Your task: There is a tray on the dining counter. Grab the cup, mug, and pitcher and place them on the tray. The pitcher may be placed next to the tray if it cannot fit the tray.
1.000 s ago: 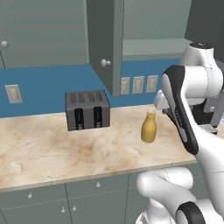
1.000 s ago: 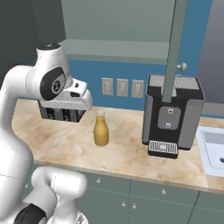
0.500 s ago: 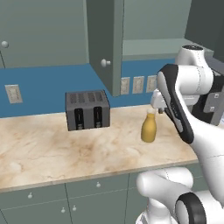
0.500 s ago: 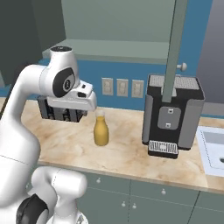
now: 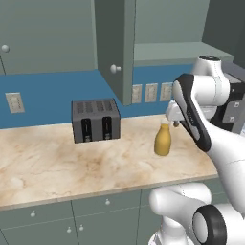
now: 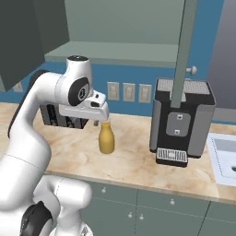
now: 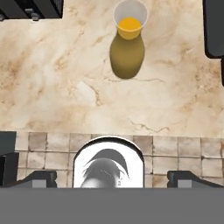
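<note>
The amber pitcher (image 5: 162, 140) stands upright on a marble counter fronted by knobbed cabinets, between a toaster and a coffee machine. It also shows as the pitcher (image 6: 106, 138) from the other side. My gripper (image 5: 176, 123) hangs just above and slightly in front of its neck, fingers pointing down, open and holding nothing. From the hand camera I look straight down at the pitcher (image 7: 127, 52), whose pale mouth lies toward the top; my gripper (image 7: 113, 177) has its fingertips (image 7: 39, 177) spread wide apart. The tray, cup, mug and dining counter are out of view.
A dark toaster (image 5: 95, 119) sits left of the pitcher against the blue wall. A black coffee machine (image 6: 182, 122) stands to its right, with a sink (image 6: 223, 156) beyond. An open cabinet door (image 5: 115, 48) hangs above the counter (image 5: 72, 162).
The hand has shifted a little sideways and lower, ending just over the pitcher's neck, while the upper arm has swung round. The jaws have stayed open. The pitcher has not moved.
</note>
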